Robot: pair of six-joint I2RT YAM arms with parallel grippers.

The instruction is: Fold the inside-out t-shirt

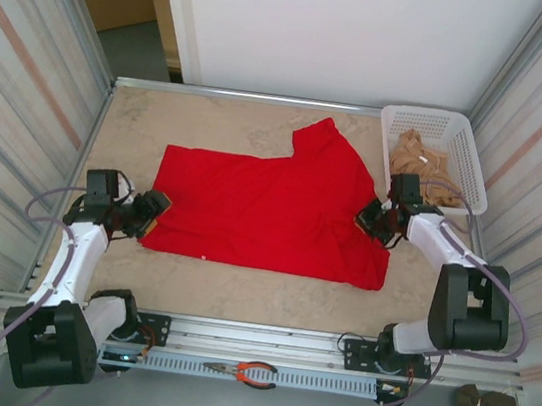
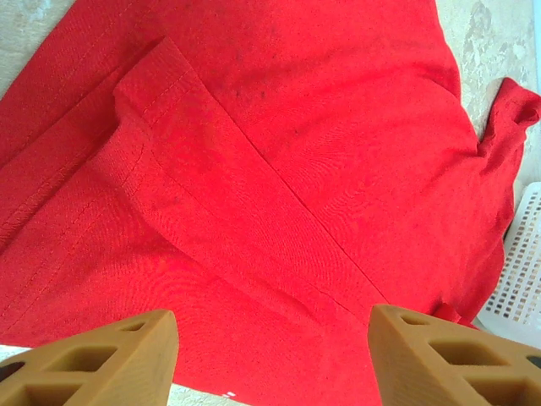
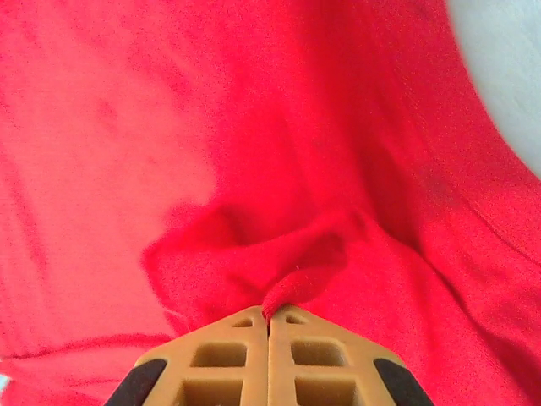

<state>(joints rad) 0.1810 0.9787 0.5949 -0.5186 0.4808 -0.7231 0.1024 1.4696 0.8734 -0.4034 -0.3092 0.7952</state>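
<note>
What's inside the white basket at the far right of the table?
A crumpled tan cloth lies in the basket. Anything beneath the cloth is covered, so most of the basket's bottom cannot be seen.

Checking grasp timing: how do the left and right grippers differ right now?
The left gripper stands open, holding nothing; the right gripper is shut on a pinched fold of the t-shirt. The left gripper sits at the shirt's left edge, the right gripper at its right edge. Both are tan and close to the red cloth.
</note>
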